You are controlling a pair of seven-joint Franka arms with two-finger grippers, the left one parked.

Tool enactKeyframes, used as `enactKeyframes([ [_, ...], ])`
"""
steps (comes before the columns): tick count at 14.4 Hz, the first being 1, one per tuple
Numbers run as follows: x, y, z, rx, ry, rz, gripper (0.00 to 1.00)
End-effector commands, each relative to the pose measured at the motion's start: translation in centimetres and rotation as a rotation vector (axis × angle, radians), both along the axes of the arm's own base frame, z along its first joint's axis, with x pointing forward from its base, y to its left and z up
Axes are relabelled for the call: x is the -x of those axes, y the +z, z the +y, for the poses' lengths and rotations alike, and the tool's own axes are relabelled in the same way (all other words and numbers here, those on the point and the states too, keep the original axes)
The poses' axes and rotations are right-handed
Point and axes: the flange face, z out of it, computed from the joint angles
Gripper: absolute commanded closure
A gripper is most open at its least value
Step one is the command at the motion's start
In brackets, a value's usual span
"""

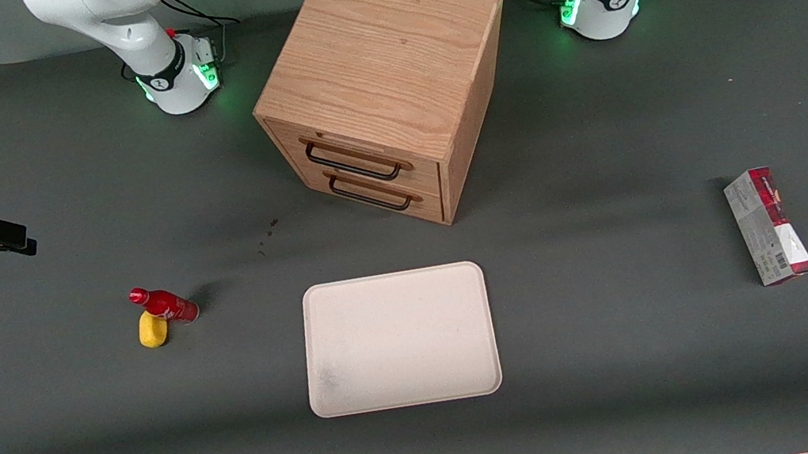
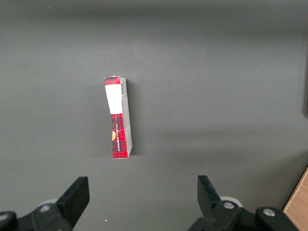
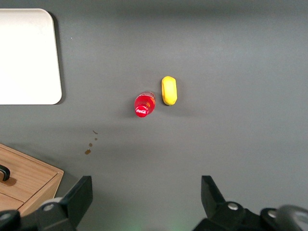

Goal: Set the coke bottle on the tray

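Front view: your gripper (image 1: 14, 241) hangs high at the working arm's desk edge, fingers spread, nothing held. Coke bottle (image 1: 164, 304) stands near yellow lump (image 1: 153, 329), well apart from tray (image 1: 398, 338). Right wrist view: bottle (image 3: 144, 105) upright w/ cap up, so you'd prob. come down from above.

Dark grey bench (image 1: 631, 353) carries five things. Cream tray (image 1: 398, 340) at centre, flat, bare. Wooden drawer cabinet (image 1: 383, 86) at 12 o'clock from tray. Coke bottle (image 1: 164, 304) at 9 o'clock, upright, near yellow lump (image 1: 153, 329). Red-and-grey carton (image 1: 767, 226) at 3 o'clock, well apart. Claw (image 3: 147, 195) open, high above bottle.
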Motion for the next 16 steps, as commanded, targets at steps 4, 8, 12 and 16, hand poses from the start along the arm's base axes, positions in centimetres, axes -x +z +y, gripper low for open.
enactKeyframes([
  [4, 0.4, 0.8, -0.1, -0.011, 0.023, -0.011, 0.00],
  [8, 0.5, 0.3, -0.1, -0.012, 0.021, 0.002, 0.00],
  [12, 1.8, 1.1, 0.1, -0.012, 0.026, -0.011, 0.00],
  [16, 3.0, -0.3, 0.3, -0.012, 0.035, -0.055, 0.00],
])
